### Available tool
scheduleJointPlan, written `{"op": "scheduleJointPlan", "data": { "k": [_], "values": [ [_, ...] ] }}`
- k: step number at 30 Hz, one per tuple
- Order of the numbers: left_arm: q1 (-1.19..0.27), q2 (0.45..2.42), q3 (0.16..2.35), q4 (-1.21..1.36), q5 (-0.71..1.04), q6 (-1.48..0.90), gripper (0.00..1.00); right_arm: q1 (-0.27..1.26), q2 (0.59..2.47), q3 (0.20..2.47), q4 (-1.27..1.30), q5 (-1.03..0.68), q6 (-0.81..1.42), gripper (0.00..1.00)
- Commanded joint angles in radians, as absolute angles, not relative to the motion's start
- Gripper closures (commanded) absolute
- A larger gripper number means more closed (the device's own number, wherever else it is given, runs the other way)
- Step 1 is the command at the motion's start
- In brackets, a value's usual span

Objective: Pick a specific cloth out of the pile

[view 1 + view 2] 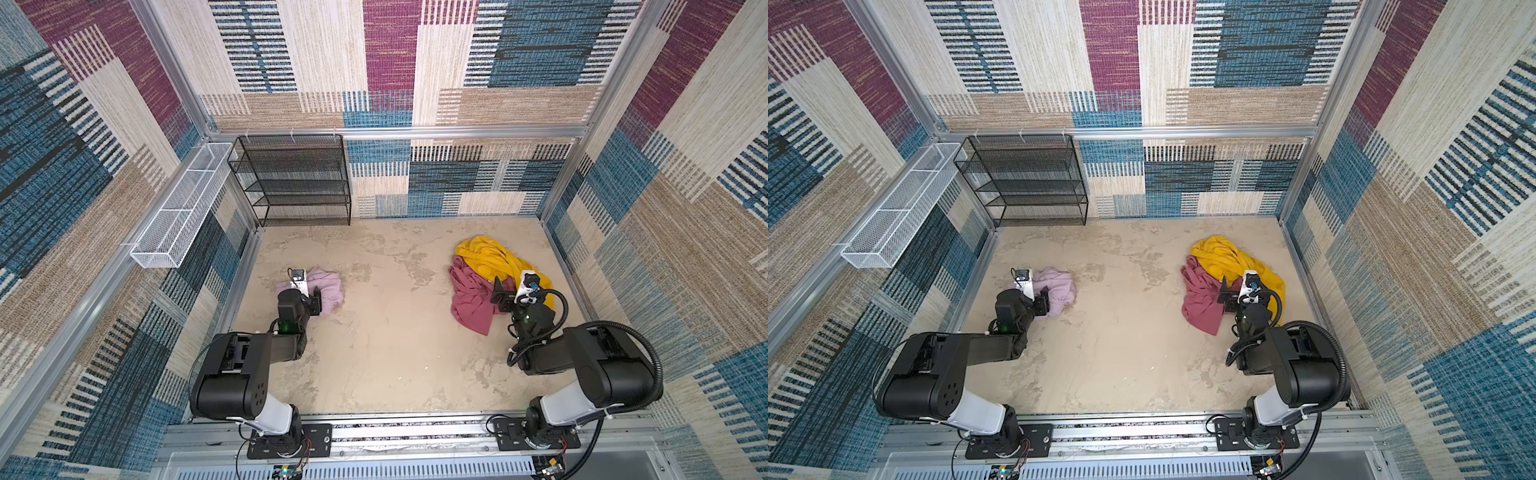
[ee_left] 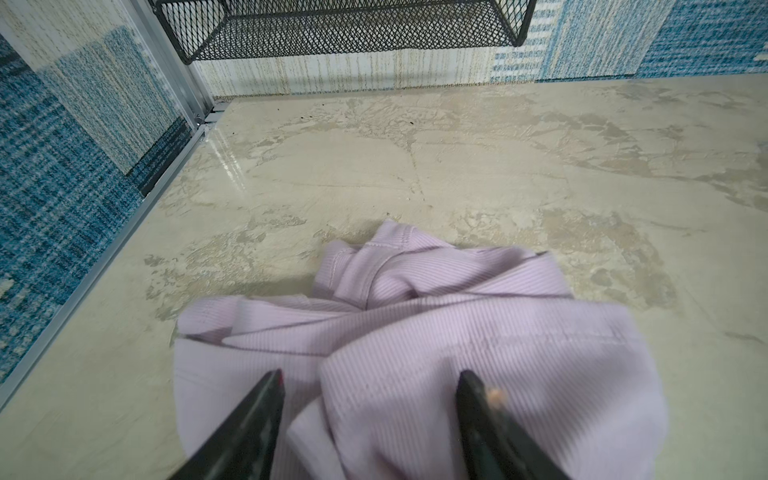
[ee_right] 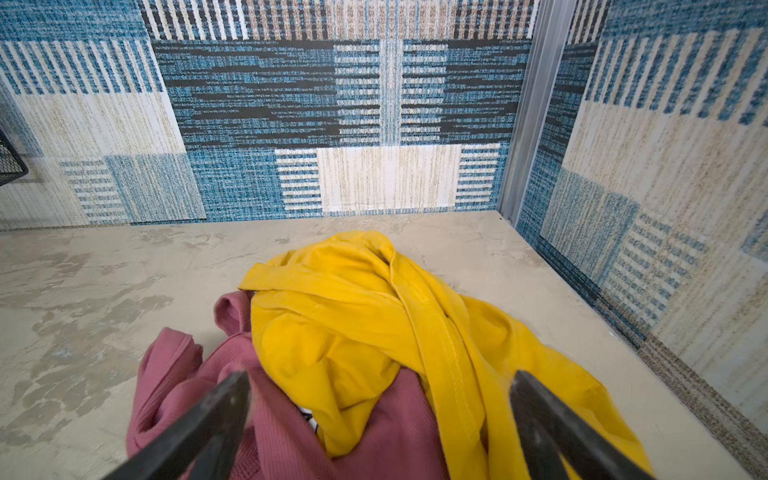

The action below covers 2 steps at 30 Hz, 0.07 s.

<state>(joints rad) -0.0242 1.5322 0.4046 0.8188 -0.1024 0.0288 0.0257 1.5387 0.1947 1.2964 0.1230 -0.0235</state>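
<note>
Wrapping up the pick, apparently: cloth (image 1: pixel 330 289) sits bunched on the surface (image 1: pixel 395 340), well apart from the pile (image 1: pixel 473 299); left gripper (image 2: pixel 370 376) fingers (image 2: pixel 262 407) part-open astride a fold, gripping nothing; right gripper (image 3: pixel 381 376) wide, empty; next: lift left clear.

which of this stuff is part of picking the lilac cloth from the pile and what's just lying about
Job: lilac cloth, pile of yellow cloth and red cloth, left claw, right claw.
Lying about: black wire rack, white wire basket.
</note>
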Motion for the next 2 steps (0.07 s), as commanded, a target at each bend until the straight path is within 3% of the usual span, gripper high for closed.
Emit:
{"op": "scheduleJointPlan", "data": {
  "k": [1,2],
  "values": [
    [-0.023,1.533,0.408,0.843,-0.102,0.037,0.31,0.026,1.536,0.196,1.313,0.117,-0.015,0.00],
    [-0.023,1.534,0.408,0.844,-0.102,0.037,0.31,0.026,1.535,0.195,1.313,0.116,-0.015,0.00]
  ]
}}
